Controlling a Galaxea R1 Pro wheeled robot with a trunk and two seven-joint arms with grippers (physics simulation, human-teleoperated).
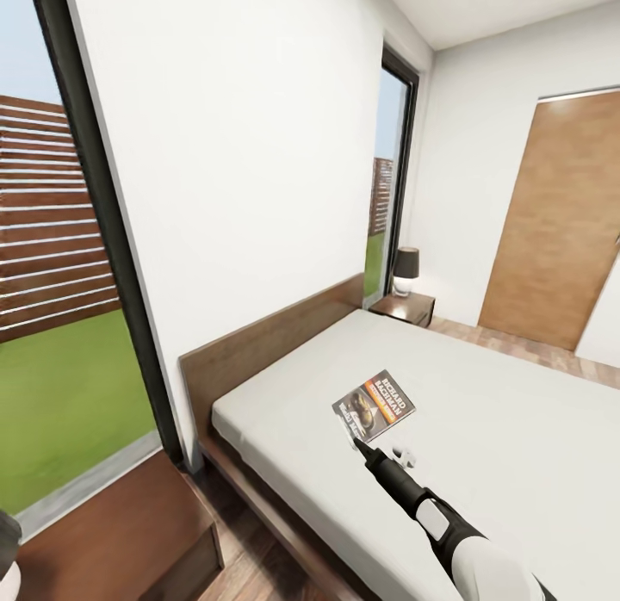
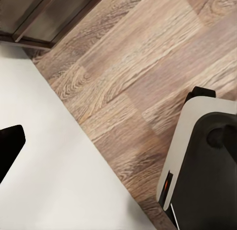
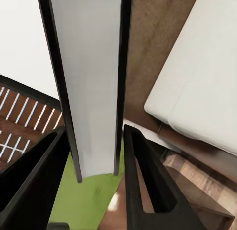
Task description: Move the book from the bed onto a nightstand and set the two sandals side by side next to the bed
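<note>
My right claw (image 1: pixel 355 432) is clamped on the book's (image 1: pixel 374 405) edge; it is held above the bed (image 1: pixel 482 412), nightstand (image 1: pixel 405 307) and sandals remain.

head: high, looks down across bed (image 1: pixel 482 429) toward headboard wall | left wrist: close above plank floor (image 2: pixel 143 77) | right wrist: close, past fingers (image 3: pixel 148 190) | shared: bed (image 3: pixel 202 87)

Matt grey cloth bed (image 1: pixel 482 412), glossy paper book (image 1: pixel 374 405), grainy wood-plank floor (image 2: pixel 133 77)
</note>
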